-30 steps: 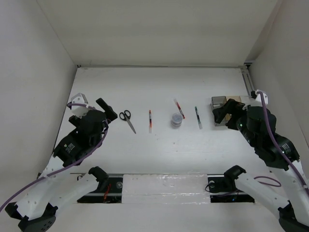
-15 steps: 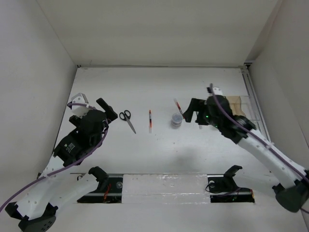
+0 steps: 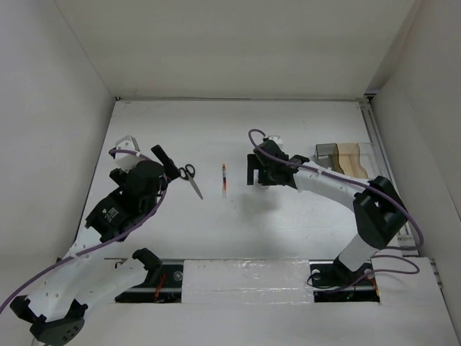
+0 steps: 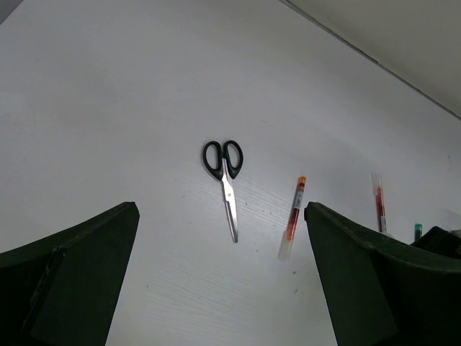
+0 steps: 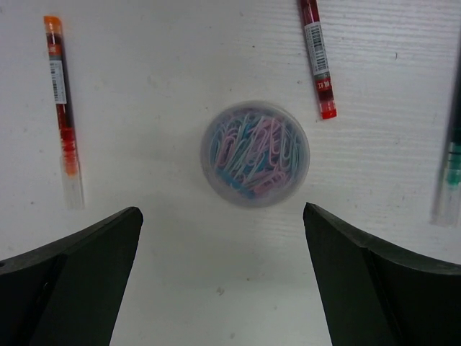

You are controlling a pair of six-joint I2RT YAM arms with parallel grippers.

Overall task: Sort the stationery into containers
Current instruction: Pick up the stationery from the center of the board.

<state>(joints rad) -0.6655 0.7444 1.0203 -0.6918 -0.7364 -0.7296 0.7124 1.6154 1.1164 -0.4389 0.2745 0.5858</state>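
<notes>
A round, clear plastic tub of paper clips [image 5: 254, 153], packed with pink, blue and lilac wire, sits on the white, faintly grained table [image 5: 180, 288]. It lies just beyond the tips of the right gripper [image 5: 221, 215], centred in the gap. The gripper's dark, matte, wedge-shaped fingers [image 5: 72, 281] are spread wide and hold nothing.

Left of the tub lies the orange-tipped red pen [image 5: 63, 108], a slim tube with a printed label and a clear end. Up and to the right lies the second red pen [image 5: 318, 54], whose red end is near the tub's rim but apart from it. The green pen [image 5: 450, 169] is cut off by the right edge.

From above, the right arm hides the tub. The desk organizer [image 3: 338, 155], boxy with a dark grey compartment beside tan and clear ones, stands well apart to the right.

The scissors [image 4: 225, 180], with black looped handles and slim grey blades shut, lie flat ahead of the left gripper [image 4: 221, 207], which is likewise spread wide and empty.
</notes>
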